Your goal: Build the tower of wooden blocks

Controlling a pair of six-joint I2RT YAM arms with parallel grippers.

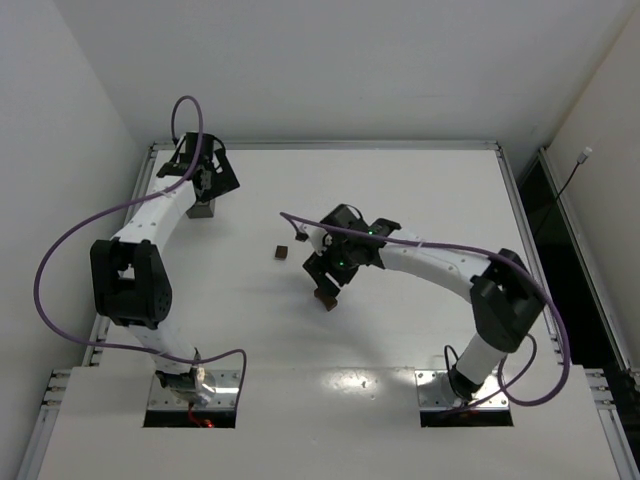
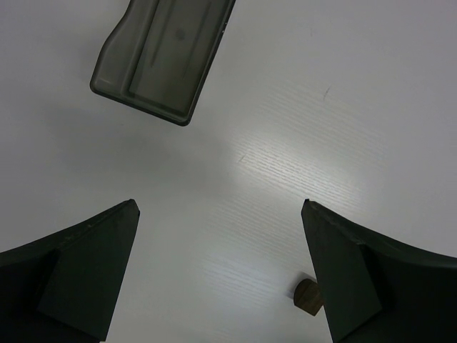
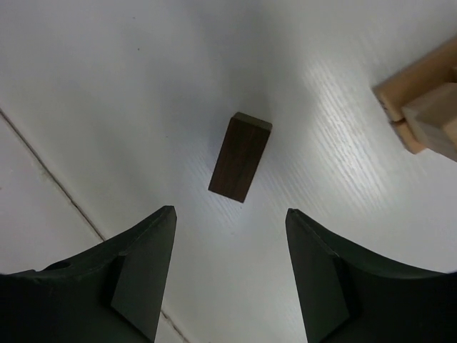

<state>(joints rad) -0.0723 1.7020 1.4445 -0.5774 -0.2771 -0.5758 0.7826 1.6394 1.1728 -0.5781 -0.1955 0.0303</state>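
"Arms: how do they sit?"
"Left arm reaches toward the far left. The left gripper (image 2: 219, 207) hangs over the table (image 2: 343, 107), jaws wide and empty, with the box (image 2: 161, 53) just ahead. Right arm bends in to mid-table. The right gripper (image 3: 229, 212) points down, part open and empty."
"Blocks?"
"From above, two: a dark block (image 1: 282, 252) alone mid-table, and another dark block (image 1: 326, 298) just beside the right gripper. Its wrist view shows one dark block ahead of the fingers, apart from them, plus two tan blocks (image 3: 421, 100) touching, cut off at the edge. A brown block (image 2: 308, 295) peeks out beside a left finger. One box."
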